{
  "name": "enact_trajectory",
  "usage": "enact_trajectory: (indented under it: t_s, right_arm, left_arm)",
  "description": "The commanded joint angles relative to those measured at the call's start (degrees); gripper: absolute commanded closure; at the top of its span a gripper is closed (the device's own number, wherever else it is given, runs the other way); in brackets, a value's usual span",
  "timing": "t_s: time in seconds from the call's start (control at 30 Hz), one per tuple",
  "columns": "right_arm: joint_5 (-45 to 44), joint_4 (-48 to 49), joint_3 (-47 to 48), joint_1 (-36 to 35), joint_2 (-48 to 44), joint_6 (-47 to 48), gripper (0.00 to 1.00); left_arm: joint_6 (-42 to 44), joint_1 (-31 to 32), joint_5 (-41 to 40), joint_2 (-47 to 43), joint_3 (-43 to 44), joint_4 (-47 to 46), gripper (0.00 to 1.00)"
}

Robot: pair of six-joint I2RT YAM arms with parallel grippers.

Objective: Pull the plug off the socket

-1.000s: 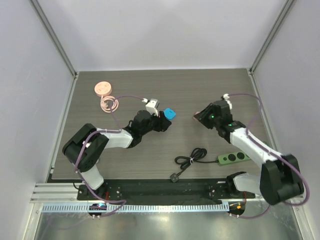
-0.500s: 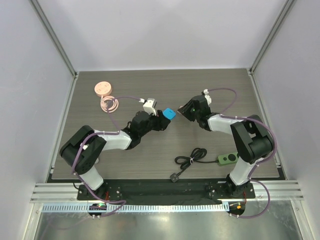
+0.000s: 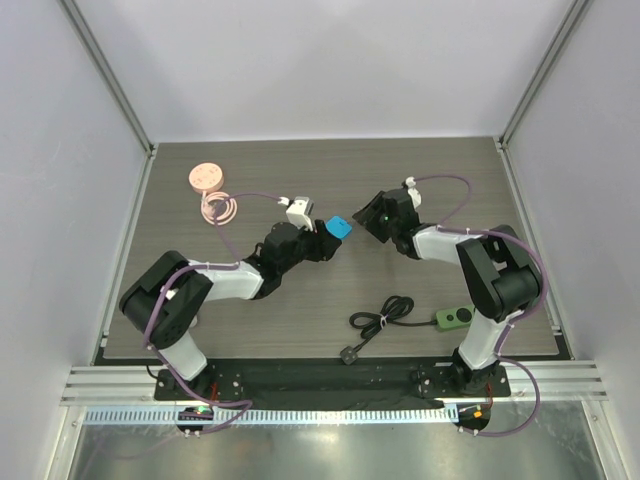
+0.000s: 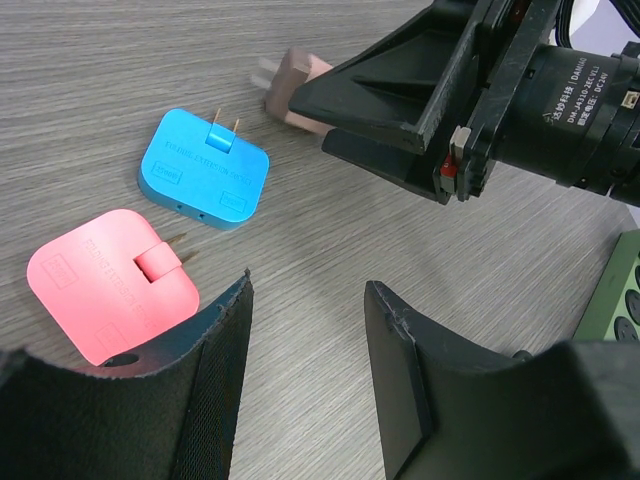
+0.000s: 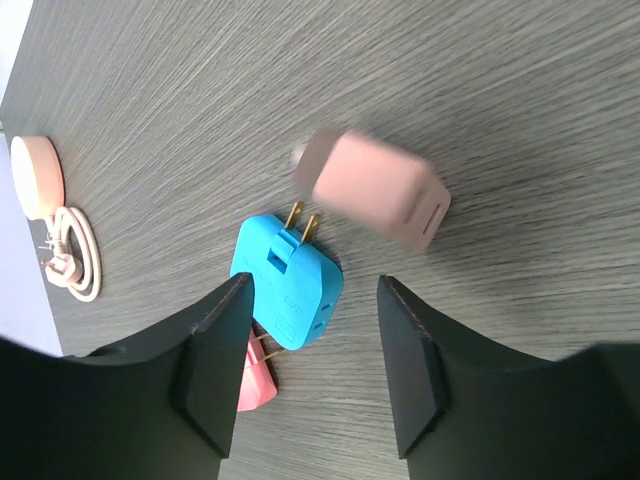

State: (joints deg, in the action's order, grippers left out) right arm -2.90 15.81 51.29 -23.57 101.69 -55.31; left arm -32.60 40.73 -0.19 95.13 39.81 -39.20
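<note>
Dark green plastic power strip [image 3: 455, 317] lies at the near right of the grey wood-grain table [image 3: 420, 180], well apart from both grippers. Left gripper [image 4: 305, 290]: jaws half apart, empty, above a flat red adapter [image 4: 110, 285] and a flat blue adapter [image 4: 205, 168]. Pale pink block plug [image 5: 375, 190], blurred, sits just beyond the right gripper [image 5: 310, 290], whose jaws stand apart and grip nothing.

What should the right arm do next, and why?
Probably lift the right gripper up and back a little. Its jaws stand apart with nothing between them, and the pinkish plug, blurred, is loose on the table beside the blue adapter, away from the green socket, so nothing is left there to hold.
</note>
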Motion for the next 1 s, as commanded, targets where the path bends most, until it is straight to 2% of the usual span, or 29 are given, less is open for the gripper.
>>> enact_trajectory:
  t_s: [0.0, 0.23, 0.47, 0.6, 0.77, 0.97]
  right_arm:
    - [-1.41, 0.01, 2.76, -0.16, -0.17, 1.78, 0.41]
    - [-3.87, -10.95, 3.47, -0.25, -6.67, 6.26, 0.34]
    - [-6.86, -26.78, 3.90, 0.45, -18.01, 10.66, 0.35]
    - [-7.21, -40.81, 10.04, 0.72, -21.35, 11.10, 0.37]
    - [-9.83, -54.81, 15.67, 0.72, -24.08, 5.76, 0.36]
    - [-16.35, -68.62, 18.15, 1.07, -32.23, -1.20, 0.36]
  left_arm:
    - [0.34, 0.05, -0.52, -0.48, 0.62, -3.43, 0.50]
    - [0.34, 0.05, -0.16, -0.21, 0.97, -3.51, 0.50]
    - [-0.27, 0.05, 8.26, 3.47, 4.13, -3.69, 0.50]
    - [-0.71, 0.84, 14.15, 6.63, 8.16, -2.11, 0.50]
    - [0.00, 5.14, 16.35, 8.92, 12.64, 1.22, 0.50]
    - [-8.09, 11.03, 22.24, 14.90, 19.06, 1.84, 0.53]
